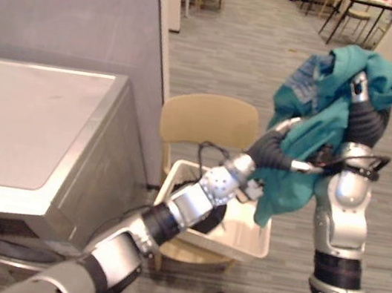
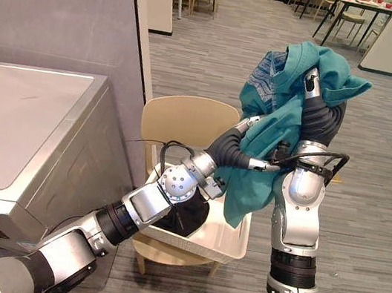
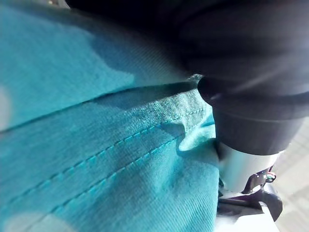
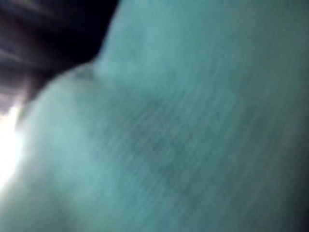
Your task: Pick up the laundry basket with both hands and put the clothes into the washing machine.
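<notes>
A teal garment [image 1: 312,128] with a blue striped patch hangs in the air above the white laundry basket [image 1: 255,243]. The basket sits on a tan chair [image 1: 200,121]. My right hand [image 1: 357,85] is raised high and is shut on the top of the garment, in plain view in front of the cloth. My left hand [image 1: 287,126] reaches across from the left and is shut on the middle of the cloth, one finger above and the thumb below. Teal fabric [image 3: 96,145] lies right against the left wrist camera, and more of the cloth [image 4: 183,135] covers the right one. The washing machine [image 1: 26,126] stands at the left.
A grey partition wall [image 1: 76,6] rises behind the washing machine. Tables and chairs [image 1: 361,12] stand far back on the grey plank floor. Dark items lie inside the basket under my left arm.
</notes>
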Tool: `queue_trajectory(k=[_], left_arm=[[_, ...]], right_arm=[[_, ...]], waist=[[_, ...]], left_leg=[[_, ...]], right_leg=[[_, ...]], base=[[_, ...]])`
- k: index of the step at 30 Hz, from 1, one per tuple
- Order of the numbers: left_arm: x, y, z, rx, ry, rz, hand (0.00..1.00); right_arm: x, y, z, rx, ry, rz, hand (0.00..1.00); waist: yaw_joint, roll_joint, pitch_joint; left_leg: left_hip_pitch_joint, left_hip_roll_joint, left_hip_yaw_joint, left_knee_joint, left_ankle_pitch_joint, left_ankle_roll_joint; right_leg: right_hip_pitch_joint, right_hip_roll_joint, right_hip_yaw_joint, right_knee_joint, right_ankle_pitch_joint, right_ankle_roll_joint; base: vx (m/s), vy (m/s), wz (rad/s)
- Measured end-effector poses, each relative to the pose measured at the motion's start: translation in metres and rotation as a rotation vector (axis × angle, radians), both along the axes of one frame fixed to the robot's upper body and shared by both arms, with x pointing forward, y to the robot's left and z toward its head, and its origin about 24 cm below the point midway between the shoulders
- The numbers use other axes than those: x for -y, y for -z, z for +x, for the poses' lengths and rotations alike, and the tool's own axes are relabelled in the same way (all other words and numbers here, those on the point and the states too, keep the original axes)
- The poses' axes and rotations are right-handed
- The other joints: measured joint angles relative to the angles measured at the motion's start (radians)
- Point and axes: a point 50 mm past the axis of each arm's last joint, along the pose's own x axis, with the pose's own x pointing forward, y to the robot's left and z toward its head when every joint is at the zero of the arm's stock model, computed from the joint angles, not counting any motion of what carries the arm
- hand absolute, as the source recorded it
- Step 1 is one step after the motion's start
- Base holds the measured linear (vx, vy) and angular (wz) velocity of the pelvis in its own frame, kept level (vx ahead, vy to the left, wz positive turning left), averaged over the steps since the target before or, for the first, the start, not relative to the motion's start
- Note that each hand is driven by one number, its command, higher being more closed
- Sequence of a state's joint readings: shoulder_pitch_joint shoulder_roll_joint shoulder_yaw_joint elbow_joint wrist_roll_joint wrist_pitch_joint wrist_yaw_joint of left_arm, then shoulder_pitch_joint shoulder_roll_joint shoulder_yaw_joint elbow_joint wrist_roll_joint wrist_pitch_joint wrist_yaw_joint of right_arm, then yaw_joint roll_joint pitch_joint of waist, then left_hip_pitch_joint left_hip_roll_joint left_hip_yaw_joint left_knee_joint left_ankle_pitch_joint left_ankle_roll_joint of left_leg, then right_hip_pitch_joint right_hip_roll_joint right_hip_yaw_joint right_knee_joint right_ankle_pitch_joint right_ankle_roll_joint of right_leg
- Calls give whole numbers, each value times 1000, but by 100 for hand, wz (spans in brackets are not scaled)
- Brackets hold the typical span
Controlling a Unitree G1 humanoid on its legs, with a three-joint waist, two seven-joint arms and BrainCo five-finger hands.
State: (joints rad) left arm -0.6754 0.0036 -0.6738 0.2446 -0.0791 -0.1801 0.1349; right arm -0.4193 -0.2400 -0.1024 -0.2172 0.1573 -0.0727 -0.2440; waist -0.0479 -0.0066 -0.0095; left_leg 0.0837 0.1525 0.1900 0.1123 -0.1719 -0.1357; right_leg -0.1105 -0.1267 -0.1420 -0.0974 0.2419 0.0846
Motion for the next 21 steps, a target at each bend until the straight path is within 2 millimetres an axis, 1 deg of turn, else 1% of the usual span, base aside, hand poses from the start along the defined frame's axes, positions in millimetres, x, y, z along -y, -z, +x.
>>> queue_trajectory(k=[3, 8, 9, 12, 13, 14, 15, 16, 17, 18, 19, 21], left_arm=[[3, 2, -5, -2, 17, 0, 100], [9, 1, -9, 21, 5, 15, 100], [13, 3, -11, 39, -3, 35, 100], [18, 12, -16, 31, -3, 63, 100], [22, 17, -22, 28, 10, 75, 100], [24, 20, -24, 33, 15, 88, 100], [25, 20, -24, 42, 18, 99, 100], [31, 19, -21, 54, 23, 121, 100], [37, 14, -17, 105, 20, 164, 100], [37, 10, -13, 143, 18, 191, 100], [32, -6, -7, 220, 5, 201, 100], [28, -13, -6, 236, -6, 178, 100]], right_arm=[[1, 3, -6, 1, -3, 13, 100], [10, 5, -10, 9, 1, 23, 100], [13, 9, -13, 4, 3, 38, 100], [21, 21, -18, -34, 27, 50, 100], [25, 27, -26, -51, 44, 56, 100], [27, 32, -30, -61, 55, 70, 100], [29, 33, -32, -60, 64, 81, 100], [35, 33, -33, -56, 92, 95, 100], [42, 31, -35, -52, 124, 90, 100], [45, 29, -35, -48, 132, 82, 100], [41, 16, -31, 2, 117, 79, 100], [39, 9, -30, 35, 103, 77, 100]], waist=[[7, 3, 0], [4, 7, -1], [-1, 8, -1], [4, 9, -1], [8, 12, 0], [3, 15, 0], [0, 15, 0], [-2, 15, 0], [3, 16, 0], [8, 18, -1], [0, 25, -5], [-1, 35, -3]], left_leg=[[-1, 0, -1, 1, 0, 0], [1, -2, 5, 3, -1, 1], [1, -2, 8, 3, -1, 1], [3, -2, 10, 3, -1, 1], [3, -2, 9, 3, -1, 1], [3, -2, 11, 3, -2, 1], [4, -2, 13, 3, -2, 1], [10, -3, 23, 2, -3, 1], [20, -3, 43, -1, -9, 1], [22, -3, 52, 1, -14, 1], [29, -6, 83, 6, -23, 1], [37, -4, 99, 14, -32, -1]], right_leg=[[0, 0, 1, 0, 1, 1], [-1, -1, 7, 0, 3, 3], [-2, 0, 9, 0, 3, 4], [-2, 0, 11, 0, 3, 4], [-2, 0, 11, 0, 3, 4], [-2, 1, 14, 0, 2, 6], [-2, 1, 16, 0, 0, 9], [-2, 1, 28, 0, 0, 10], [-3, 4, 39, 0, 1, 11], [-5, 5, 46, 0, 1, 11], [-19, 10, 80, 2, 1, 11], [-21, 15, 95, 8, 1, 11]], base=[[0, 0, 0], [-9, -8, -3], [-14, -13, -3], [-5, -5, -1], [0, 0, 0], [0, 0, 0], [-5, -2, -8], [-12, -3, -26], [-27, -6, -34], [-26, 1, -62], [-14, 5, -54], [6, 6, -39]])
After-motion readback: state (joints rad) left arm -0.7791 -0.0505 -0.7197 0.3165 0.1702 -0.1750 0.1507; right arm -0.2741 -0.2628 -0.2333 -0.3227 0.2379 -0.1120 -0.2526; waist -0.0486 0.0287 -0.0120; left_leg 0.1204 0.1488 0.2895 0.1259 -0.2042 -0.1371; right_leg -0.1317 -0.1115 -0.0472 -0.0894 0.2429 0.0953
